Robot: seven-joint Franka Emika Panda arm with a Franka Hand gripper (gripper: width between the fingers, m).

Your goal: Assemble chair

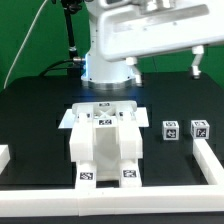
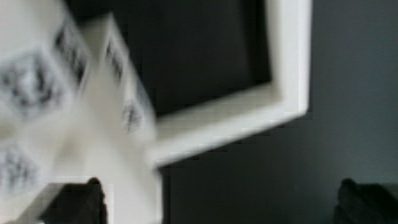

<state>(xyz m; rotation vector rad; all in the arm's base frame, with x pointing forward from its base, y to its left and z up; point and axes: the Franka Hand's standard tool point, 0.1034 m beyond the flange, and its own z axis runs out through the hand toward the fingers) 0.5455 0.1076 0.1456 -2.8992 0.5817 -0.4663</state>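
The white chair pieces (image 1: pixel 105 145) stand joined as a blocky stack in the middle of the black table, with square tags on the top and the front feet. Two small white tagged blocks (image 1: pixel 171 130) (image 1: pixel 200 128) lie apart at the exterior view's right. My gripper (image 1: pixel 163 64) hangs high above the table, behind and to the right of the stack, open wide and empty. In the blurred wrist view the tagged chair pieces (image 2: pixel 54 90) show beside one dark fingertip (image 2: pixel 79 200). The other fingertip (image 2: pixel 370 200) is far from it. Nothing lies between them.
Long plain white border rails run along the front (image 1: pixel 110 200), the right (image 1: pixel 205 158) and the left (image 1: pixel 4 156) of the table. One rail corner (image 2: pixel 267 100) crosses the wrist view. The robot base (image 1: pixel 105 60) stands behind the stack. A thin flat white board (image 1: pixel 70 118) lies under the stack's back.
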